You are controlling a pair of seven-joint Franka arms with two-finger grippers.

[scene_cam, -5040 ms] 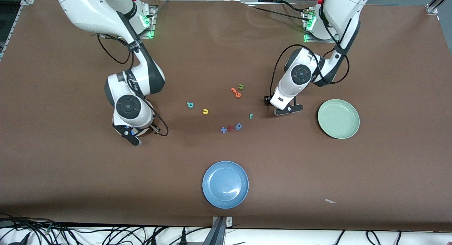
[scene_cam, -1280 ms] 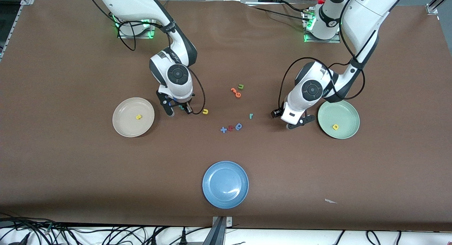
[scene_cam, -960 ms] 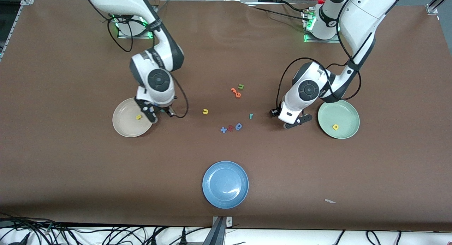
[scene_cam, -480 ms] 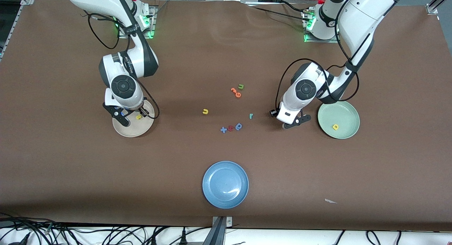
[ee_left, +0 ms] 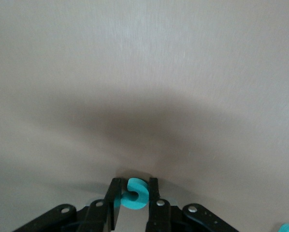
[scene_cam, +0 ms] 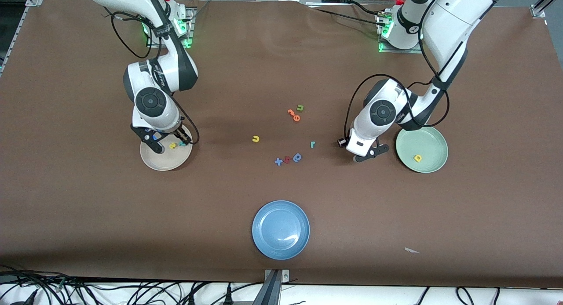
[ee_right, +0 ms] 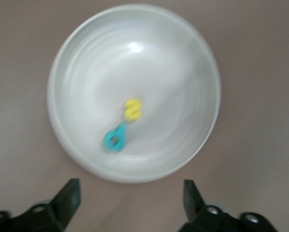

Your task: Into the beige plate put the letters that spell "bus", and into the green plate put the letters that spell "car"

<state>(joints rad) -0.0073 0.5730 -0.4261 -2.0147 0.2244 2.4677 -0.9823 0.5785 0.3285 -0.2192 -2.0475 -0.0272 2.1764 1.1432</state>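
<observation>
left hand (ee_left: 133, 203) pinching teal c (ee_left: 135, 193) | right hand (scene_cam: 168, 143) released over beige plate (scene_cam: 154, 160) | blue plate (scene_cam: 280, 229) apart

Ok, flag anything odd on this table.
Only a white scrap on the table, nearer the camera than the green plate, looks stray. Right gripper is open over the beige plate; left gripper holds a teal c over the table.

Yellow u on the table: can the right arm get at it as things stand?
Probably yes: the right gripper hangs open and empty over the beige plate, and the yellow u lies alone, with nothing standing between them.
</observation>
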